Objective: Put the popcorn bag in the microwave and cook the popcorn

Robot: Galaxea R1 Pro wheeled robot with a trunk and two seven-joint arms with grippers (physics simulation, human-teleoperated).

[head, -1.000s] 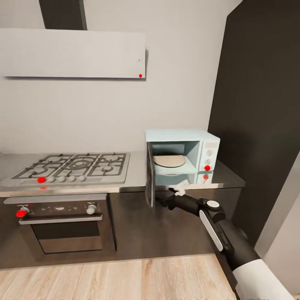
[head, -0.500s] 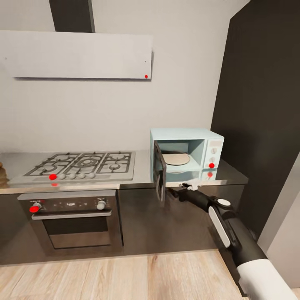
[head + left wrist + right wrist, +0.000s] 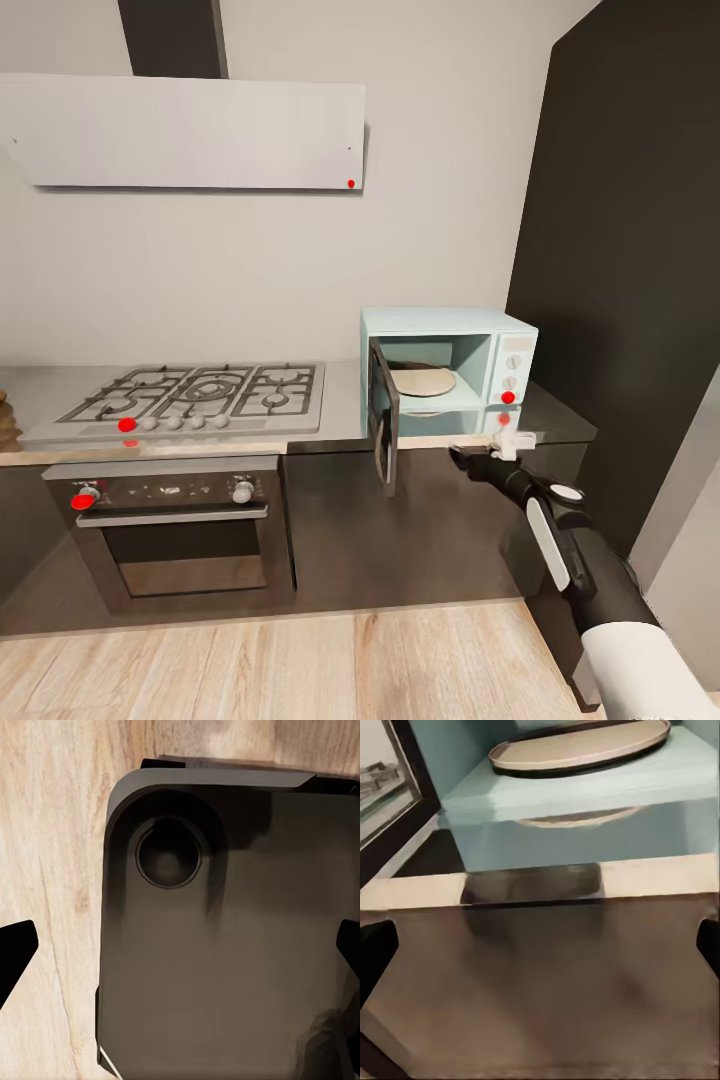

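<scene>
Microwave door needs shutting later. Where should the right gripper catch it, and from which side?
Catch the microwave door at its free front edge, coming from the stove side. It stands swung wide open, hinged on the left of the microwave, edge-on to the robot. The right gripper sits to the right of it.

text: none legible | microwave (image 3: 448, 372) panel markings perhaps too blurred
</scene>
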